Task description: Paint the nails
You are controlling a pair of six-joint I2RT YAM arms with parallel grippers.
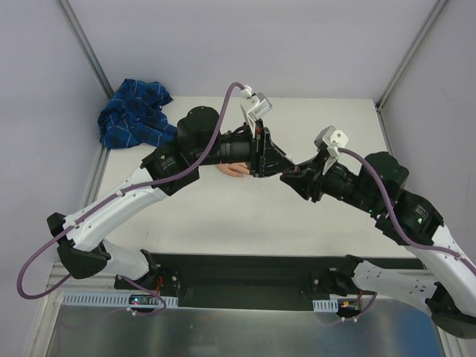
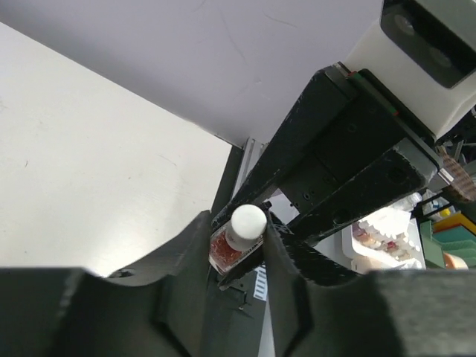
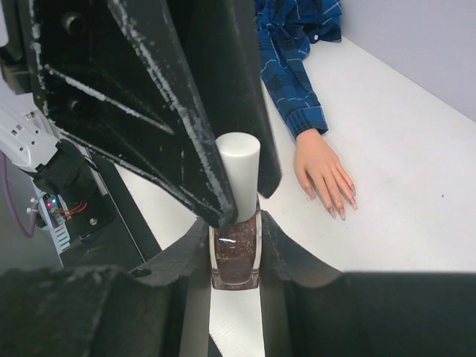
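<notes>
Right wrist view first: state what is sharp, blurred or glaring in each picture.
Right wrist: polish bottle and fake hand sharp, near fingers a dark blur. Left wrist: white cap sharp, own fingers soft, table washed bright. Top external: even light, metal sheet glares mildly.

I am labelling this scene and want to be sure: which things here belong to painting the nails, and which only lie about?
For the job:
- nails on the hand
- bottle, held by the right gripper
- cap, in the left gripper

Lying about:
- bunched shirt
- bins in the background
</notes>
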